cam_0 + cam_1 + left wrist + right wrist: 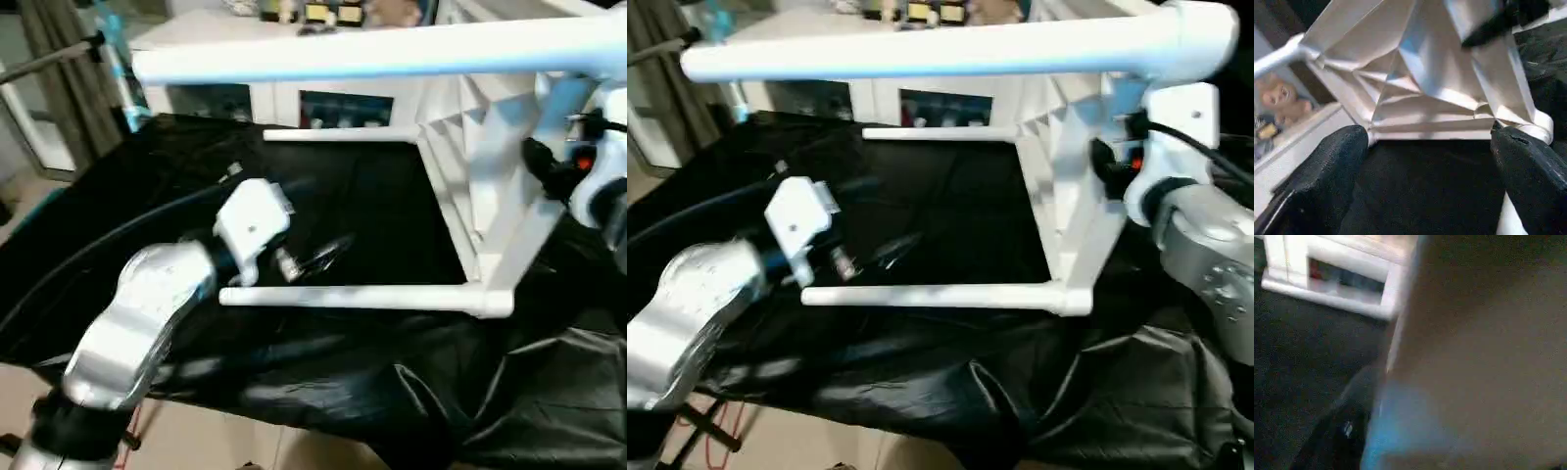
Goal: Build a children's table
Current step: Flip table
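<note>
The children's table [490,176] stands tipped on its side on a black cloth [372,382], its ribbed underside facing the left arm. The white tabletop [1073,186] is on edge at the robot's right, and three tubular legs are in sight, all socketed and pointing toward the robot's left. The top leg [921,51] runs across high in the head views. The far lower leg [338,135] lies along the cloth near the white cabinet [255,98]. The near lower leg [353,297] lies closest to the robot.

The left gripper [313,257] hangs well above the cloth, just beyond the near lower leg and between the two lower legs. Its two black fingers [1317,181] are spread wide with only black cloth between them. Ahead of its fingertips lies the tabletop's ribbed underside [1420,88], close but apart, with a corner socket just beyond one fingertip.

The right gripper [1112,157] is partway along the tabletop's near edge, well below the socket of the top leg. Its black fingers are against the white plastic there. Whether they pinch the table or merely rest on it cannot be told, and its wrist view is blurred, with the table's pale surface pressed close to the camera.
</note>
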